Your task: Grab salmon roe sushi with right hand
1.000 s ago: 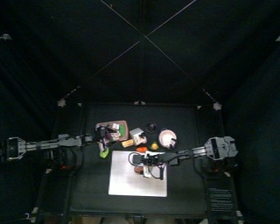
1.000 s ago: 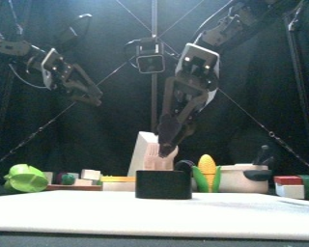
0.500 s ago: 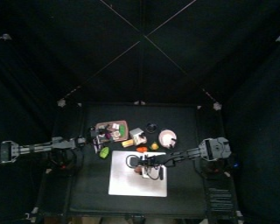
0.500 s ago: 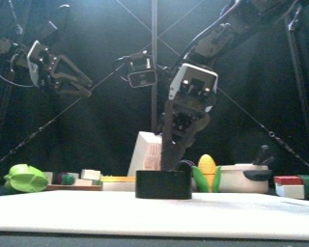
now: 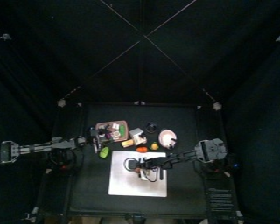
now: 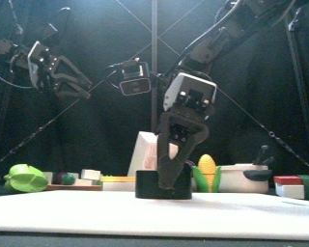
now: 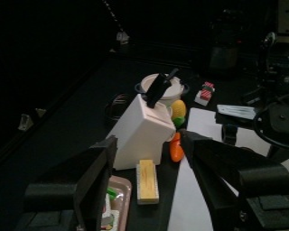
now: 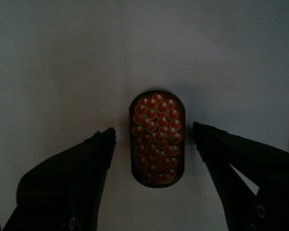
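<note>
Dark-wrapped oval salmon roe sushi with orange beads [image 8: 155, 137] lies between the parted jaws of the right black two-finger gripper [image 8: 154, 155], untouched. It sits on the white rectangular mat [image 5: 125, 180] near the mat's rear edge, bare mat all round. Left black gripper [image 7: 147, 189], jaws apart, hangs over the table's left part.

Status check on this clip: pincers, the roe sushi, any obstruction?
Right pincer open, straddling the salmon roe sushi, not yet closed. Left pincer open, parked aside. Sushi on the white mat; nothing in the way.
</note>
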You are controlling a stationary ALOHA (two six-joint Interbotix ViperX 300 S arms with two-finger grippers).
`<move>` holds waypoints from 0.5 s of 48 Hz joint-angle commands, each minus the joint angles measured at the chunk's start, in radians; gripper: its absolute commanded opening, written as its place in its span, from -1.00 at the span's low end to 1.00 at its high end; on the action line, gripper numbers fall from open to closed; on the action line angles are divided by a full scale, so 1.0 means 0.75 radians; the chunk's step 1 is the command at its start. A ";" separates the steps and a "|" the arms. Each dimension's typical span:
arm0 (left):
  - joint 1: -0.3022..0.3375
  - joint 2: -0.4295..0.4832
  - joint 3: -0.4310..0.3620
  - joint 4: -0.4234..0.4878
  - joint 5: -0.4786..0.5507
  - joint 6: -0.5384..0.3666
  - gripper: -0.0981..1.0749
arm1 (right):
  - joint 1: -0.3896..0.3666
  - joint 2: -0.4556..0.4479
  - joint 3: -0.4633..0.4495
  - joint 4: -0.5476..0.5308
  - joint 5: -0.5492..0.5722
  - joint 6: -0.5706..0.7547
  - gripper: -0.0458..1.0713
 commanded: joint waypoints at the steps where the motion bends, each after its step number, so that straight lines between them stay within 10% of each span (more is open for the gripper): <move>1: 0.000 0.000 -0.020 -0.002 -0.014 0.000 0.73 | 0.000 -0.031 -0.033 -0.002 -0.002 0.000 0.83; 24: 0.000 0.000 -0.018 -0.002 -0.014 0.000 0.73 | 0.004 -0.020 -0.045 -0.010 -0.008 0.000 0.24</move>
